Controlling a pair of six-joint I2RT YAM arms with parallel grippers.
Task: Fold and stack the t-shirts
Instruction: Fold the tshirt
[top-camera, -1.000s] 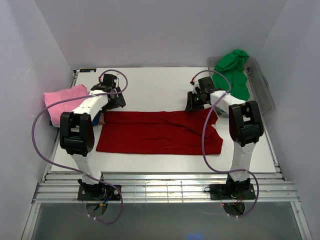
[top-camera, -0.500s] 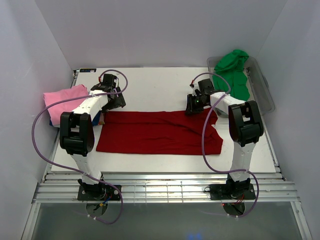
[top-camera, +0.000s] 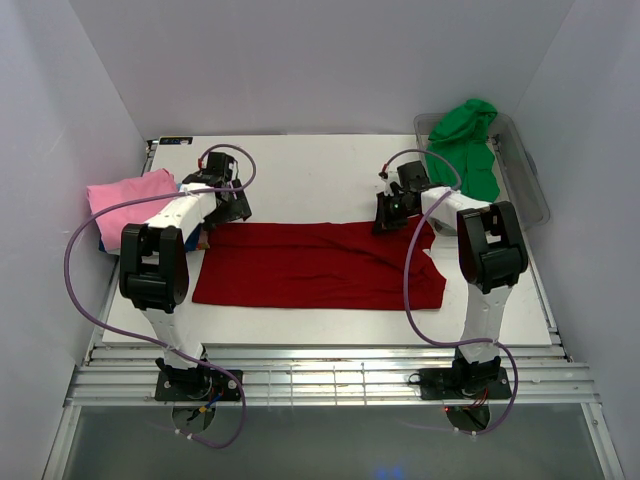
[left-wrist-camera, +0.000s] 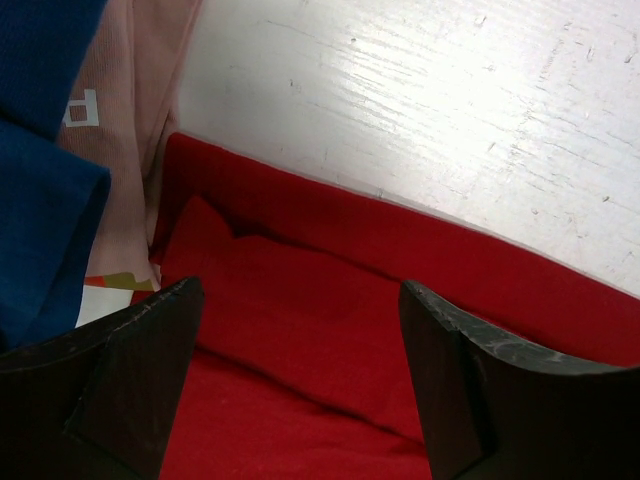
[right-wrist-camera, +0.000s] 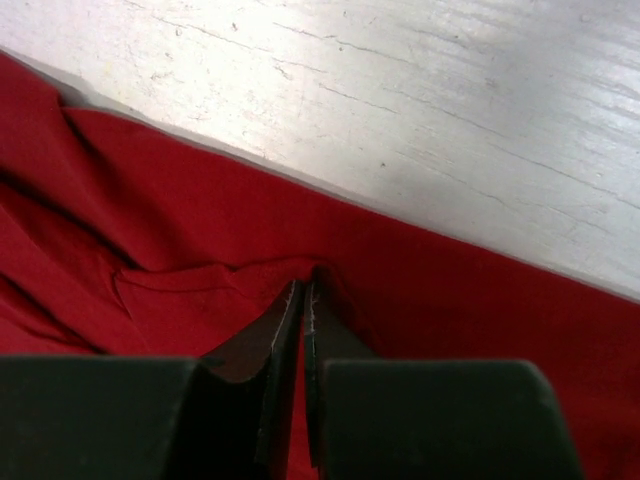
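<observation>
The red t-shirt (top-camera: 315, 265) lies spread flat across the middle of the table, folded lengthwise. My left gripper (top-camera: 222, 212) is open over its far left corner (left-wrist-camera: 290, 310), jaws wide apart, holding nothing. My right gripper (top-camera: 388, 217) is shut on the red t-shirt's far edge (right-wrist-camera: 305, 285), pinching a small fold of cloth. A pink t-shirt (top-camera: 125, 195) sits on a stack at the left edge, with blue cloth (left-wrist-camera: 40, 200) and peach cloth (left-wrist-camera: 125, 130) under it. A green t-shirt (top-camera: 465, 145) hangs in and over the clear tub.
The clear plastic tub (top-camera: 525, 180) stands at the far right corner. White walls close in the table on three sides. Purple cables loop from both arms. Bare white table (top-camera: 310, 175) lies beyond the red shirt.
Both grippers have shifted slightly toward the red shirt's far edge. The right gripper has edged down onto the cloth. The shirt itself has not visibly moved.
</observation>
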